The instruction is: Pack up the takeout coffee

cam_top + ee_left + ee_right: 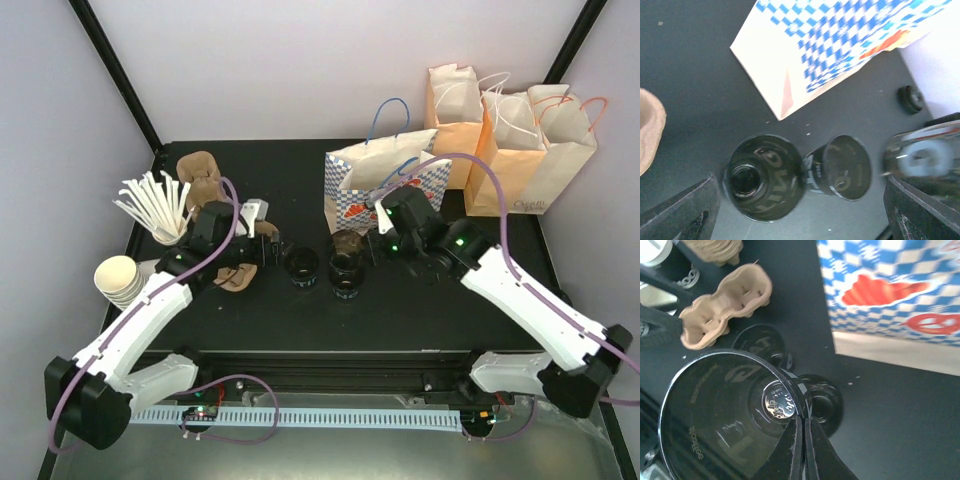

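Overhead, we count two black coffee cups, the left cup [300, 266] and right cup [345, 276], mid-table before one checked bag [380, 185], with three brown bags [515, 150] behind.
Left wrist: the left gripper [800, 202] is spread above both cups.
Right wrist alone shows the right gripper [802, 422] pinching a third black cup [725, 415] by its rim.

I'm counting three black cups [301, 266], one blue-checkered bag [380, 185], three brown bags [515, 165] and one stack of cream cups [118, 280].
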You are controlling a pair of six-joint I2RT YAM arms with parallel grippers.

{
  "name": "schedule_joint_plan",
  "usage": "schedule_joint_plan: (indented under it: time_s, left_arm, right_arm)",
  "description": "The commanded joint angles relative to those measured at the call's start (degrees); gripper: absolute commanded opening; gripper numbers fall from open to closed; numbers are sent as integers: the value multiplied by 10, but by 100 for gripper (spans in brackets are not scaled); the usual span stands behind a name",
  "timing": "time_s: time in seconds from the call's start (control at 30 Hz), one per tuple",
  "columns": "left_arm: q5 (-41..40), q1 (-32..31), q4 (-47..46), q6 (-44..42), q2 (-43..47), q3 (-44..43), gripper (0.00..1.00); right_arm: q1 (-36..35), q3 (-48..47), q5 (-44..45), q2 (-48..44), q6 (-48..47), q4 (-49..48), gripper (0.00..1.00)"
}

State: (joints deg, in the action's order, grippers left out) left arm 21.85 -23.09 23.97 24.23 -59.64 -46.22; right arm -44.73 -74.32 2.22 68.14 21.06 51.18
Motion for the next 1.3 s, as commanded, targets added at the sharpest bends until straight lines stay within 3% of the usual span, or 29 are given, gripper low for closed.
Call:
schedule_joint_plan:
  time_s: [0.0,0.17,0.5,0.83,1.27]
  left_arm:
    - [61,-2,98,10,47,-96,92]
    - [76,-25,174,37,80,-178,86]
    - [-109,-107,298,7,5,-288,81]
    - [-109,-109,260,1,-45,-268,69]
    - [-110,-109,235,25,-95,-266,37]
  right_arm:
    - [-1,-15,-95,32,-9,-36,1]
    - [-27,-81,-12,87,-11,-14,1]
    - [-70,-187,88,183,0,23,1]
    - [-97,-221,137,202,3,32,1]
    - [-116,-209,154,197,3,14,1]
